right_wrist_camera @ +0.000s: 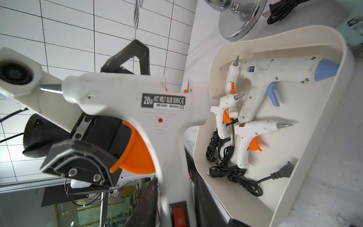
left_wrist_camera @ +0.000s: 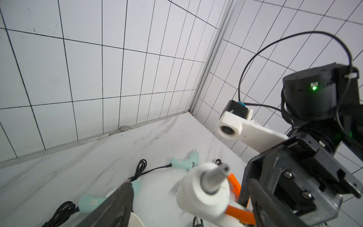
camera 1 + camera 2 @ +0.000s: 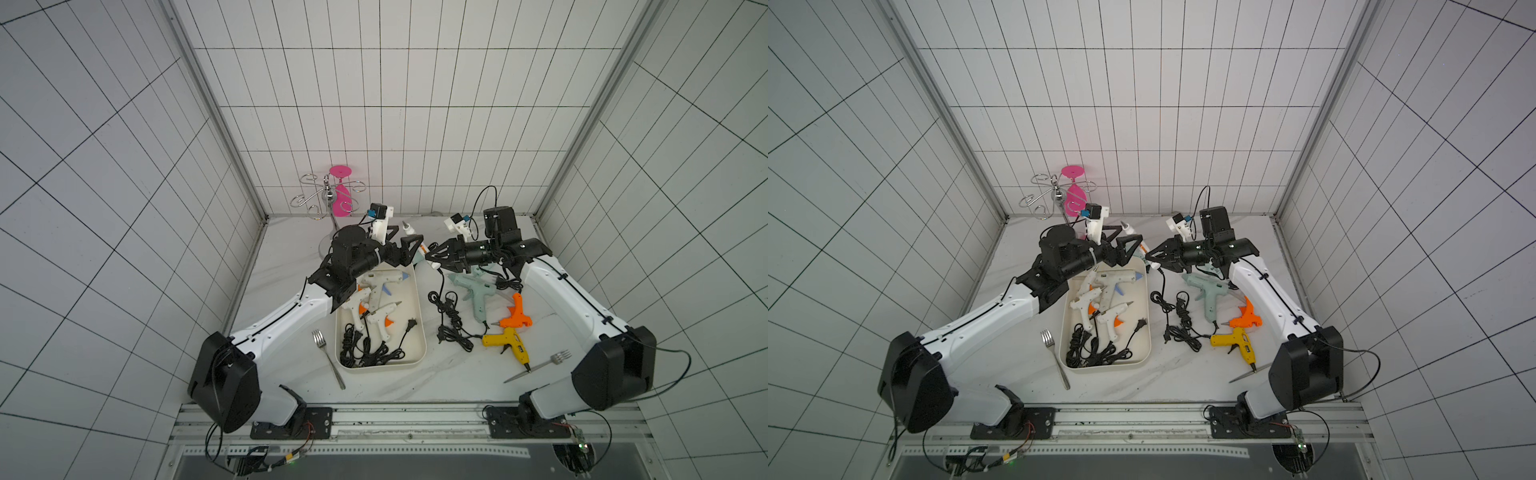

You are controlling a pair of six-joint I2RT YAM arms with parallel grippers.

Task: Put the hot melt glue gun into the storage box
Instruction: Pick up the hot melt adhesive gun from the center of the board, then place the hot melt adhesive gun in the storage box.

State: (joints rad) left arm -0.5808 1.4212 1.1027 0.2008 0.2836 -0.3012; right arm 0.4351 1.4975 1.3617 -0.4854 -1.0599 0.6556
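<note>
Fingers (image 1: 137, 57) of the left gripper (image 3: 409, 236) stand spread wide on either side of the barrel of the hot melt glue gun (image 1: 170, 118). We cannot tell whether either one touches it, because the gun's white body covers the gap in the right wrist view. The right gripper (image 3: 432, 258) is closed on the gun's handle and holds it in the air above the far right corner of the storage box (image 3: 422, 332), not inside it. In both top views the two arms hide most of the gun; we make out its grey nozzle, a strip of white body, a bit of the orange trigger and the handle's white end. The frame edge cuts off the handle's lower end in the right wrist view, and in the left wrist view the nozzle is blurred close to the lens. Inside the box lie a large white gun with a blue trigger (image 1: 275, 78), three small white guns with orange triggers (image 1: 253, 137) and black cords (image 1: 233, 171). To the right on the tabletop (image 3: 386, 386) lie a mint-green gun (image 3: 473, 291), an orange gun (image 3: 516, 316) and a yellow gun (image 3: 509, 343). A black cord bundle (image 3: 451, 328) lies between them and the box; we cannot tell whose cord it is.
</note>
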